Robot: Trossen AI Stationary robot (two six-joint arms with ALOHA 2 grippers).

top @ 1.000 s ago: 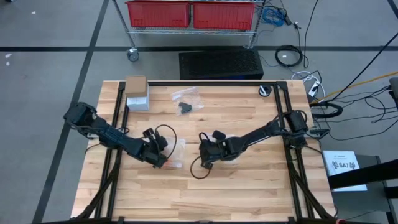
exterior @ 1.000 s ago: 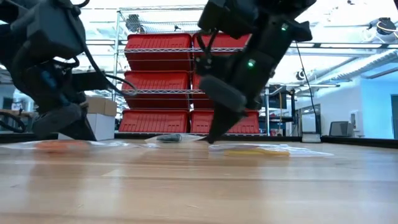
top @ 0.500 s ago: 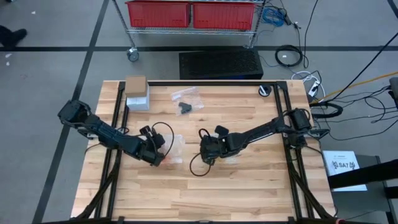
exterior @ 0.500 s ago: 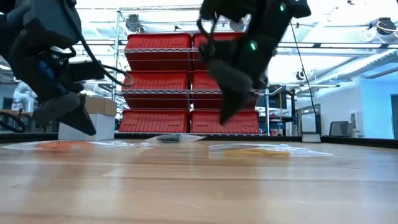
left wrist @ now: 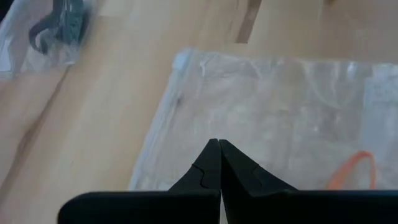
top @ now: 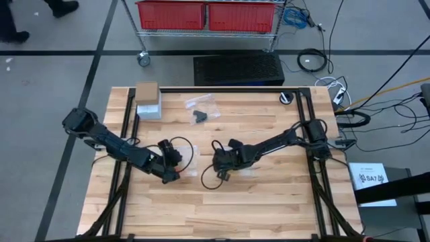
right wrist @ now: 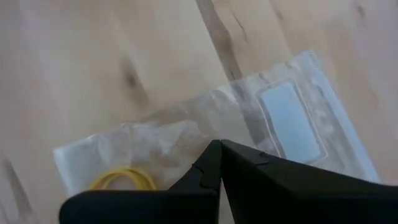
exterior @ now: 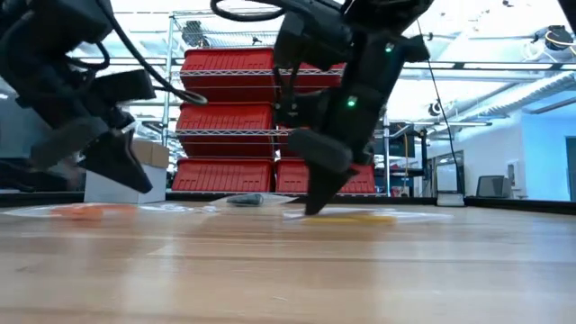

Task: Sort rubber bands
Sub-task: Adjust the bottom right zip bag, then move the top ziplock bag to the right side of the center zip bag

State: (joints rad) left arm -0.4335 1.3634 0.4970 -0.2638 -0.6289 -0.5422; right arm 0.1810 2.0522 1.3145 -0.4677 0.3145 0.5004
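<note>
A clear bag with an orange rubber band inside lies flat on the table left of centre. My left gripper is shut and hangs just above that bag, its tip off the wood. A second clear bag holds yellow rubber bands and lies at the table's middle. My right gripper is shut, with its tip down on this bag. A third clear bag with dark contents lies toward the far edge. My right gripper presses its shut fingertips on the top film of the yellow bands' bag, beside the bands. The fingers slant down from the table's right. The bag lies flat on the wood under them.
A cardboard box on a white box stands at the far left corner and a small black roll at the far right. Black cables loop beside both grippers. Bare wood spans the near half of the table.
My right gripper rose off the table, then came back down slanting onto the yellow bands' bag, a little toward the table's left. My left gripper lifted its tip off the orange band's bag and tipped flatter. Both stayed shut.
</note>
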